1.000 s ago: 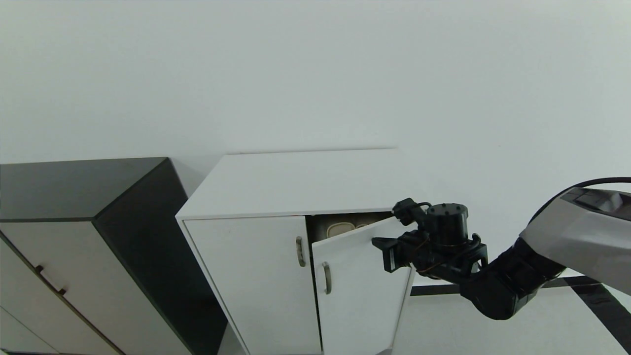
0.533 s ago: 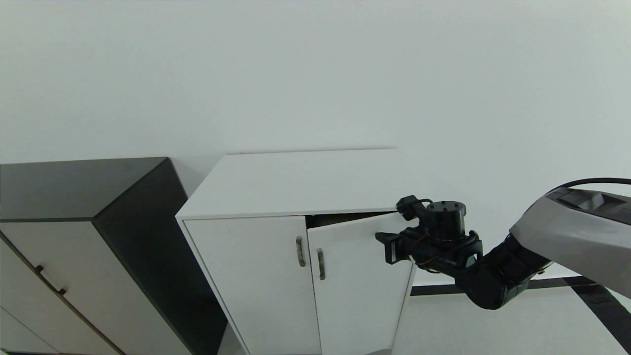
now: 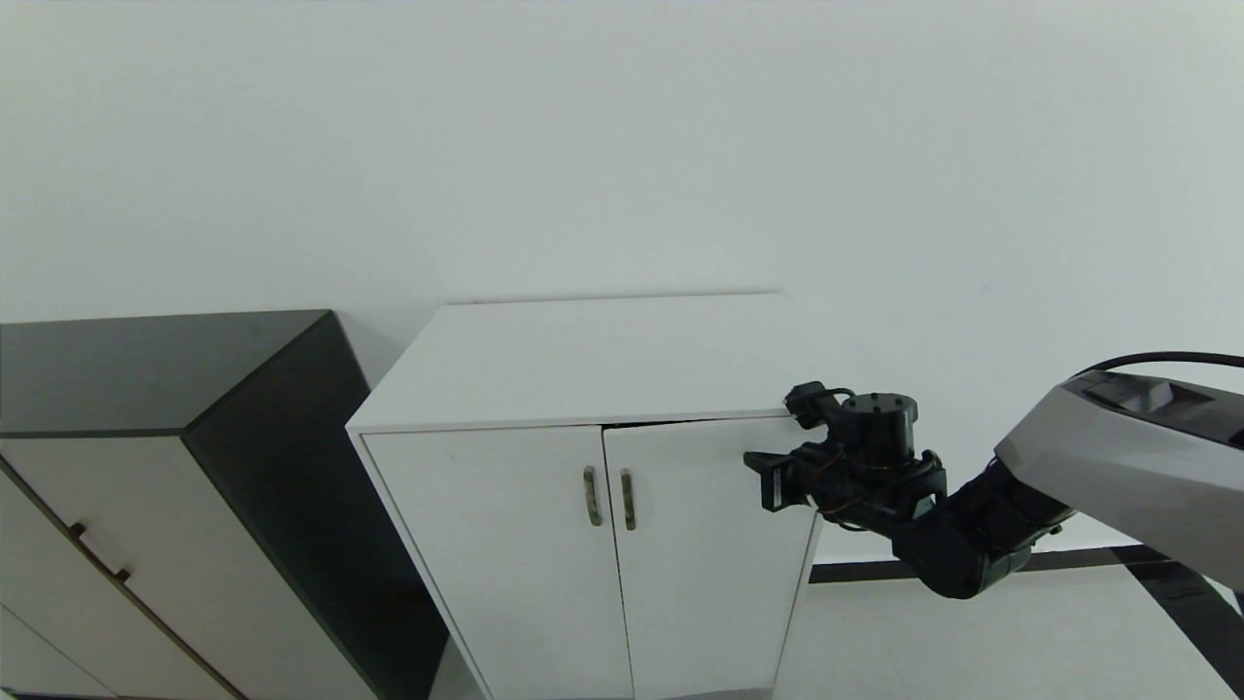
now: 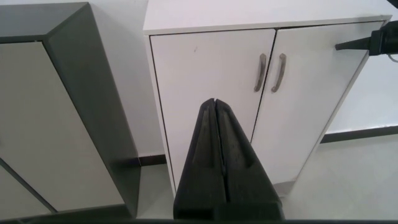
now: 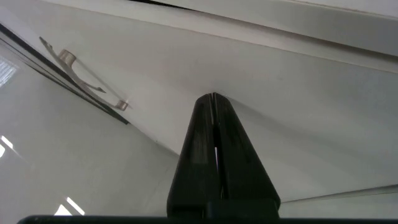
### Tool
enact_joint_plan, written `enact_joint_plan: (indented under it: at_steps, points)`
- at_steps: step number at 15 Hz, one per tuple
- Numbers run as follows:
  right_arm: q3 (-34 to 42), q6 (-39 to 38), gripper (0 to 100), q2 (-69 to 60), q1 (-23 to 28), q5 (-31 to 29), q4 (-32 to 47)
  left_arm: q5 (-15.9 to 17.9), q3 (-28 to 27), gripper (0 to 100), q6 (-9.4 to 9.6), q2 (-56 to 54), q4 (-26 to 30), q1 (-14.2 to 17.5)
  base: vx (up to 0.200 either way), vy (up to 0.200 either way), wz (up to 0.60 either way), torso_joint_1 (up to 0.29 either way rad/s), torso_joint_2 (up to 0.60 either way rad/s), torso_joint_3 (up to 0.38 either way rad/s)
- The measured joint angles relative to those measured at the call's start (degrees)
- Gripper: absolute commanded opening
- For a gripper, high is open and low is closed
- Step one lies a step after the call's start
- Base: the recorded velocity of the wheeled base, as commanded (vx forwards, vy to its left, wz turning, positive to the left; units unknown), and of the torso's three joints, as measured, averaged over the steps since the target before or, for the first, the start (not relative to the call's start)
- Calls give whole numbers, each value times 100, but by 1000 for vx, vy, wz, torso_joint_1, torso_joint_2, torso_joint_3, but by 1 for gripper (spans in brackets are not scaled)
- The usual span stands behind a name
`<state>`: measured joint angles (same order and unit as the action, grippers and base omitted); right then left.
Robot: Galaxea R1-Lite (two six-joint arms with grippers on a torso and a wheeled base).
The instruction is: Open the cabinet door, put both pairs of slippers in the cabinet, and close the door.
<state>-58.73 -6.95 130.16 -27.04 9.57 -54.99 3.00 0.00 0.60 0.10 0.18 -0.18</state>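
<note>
Cabinet door (image 3: 714,554) nearly shut; thin gap at its top edge. Right gripper (image 5: 214,99), closed and empty, presses against it.

Two cabinets are standing side by side: one white cabinet (image 3: 583,360), one dark-topped cabinet (image 3: 146,369). The white one is carrying two doors, a left door (image 3: 496,564) and a right door (image 3: 705,574). Each door is wearing one metal handle, so two are showing there: left handle (image 3: 589,496), right handle (image 3: 627,500). One dark pull (image 3: 97,556) is sitting on the dark-topped unit. Two grippers are showing: right gripper (image 3: 765,481), left gripper (image 4: 214,102). Two black floor strips are showing: level strip (image 3: 855,572), slanting strip (image 3: 1186,603).
</note>
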Motion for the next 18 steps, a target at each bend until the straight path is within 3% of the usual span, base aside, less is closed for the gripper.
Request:
enact_joint_plan:
  at_steps: [18]
  points:
    - [-140,15,0,232,6,-7,-11,6,0,0,20,0,0,0,0,0,0,0,0,0]
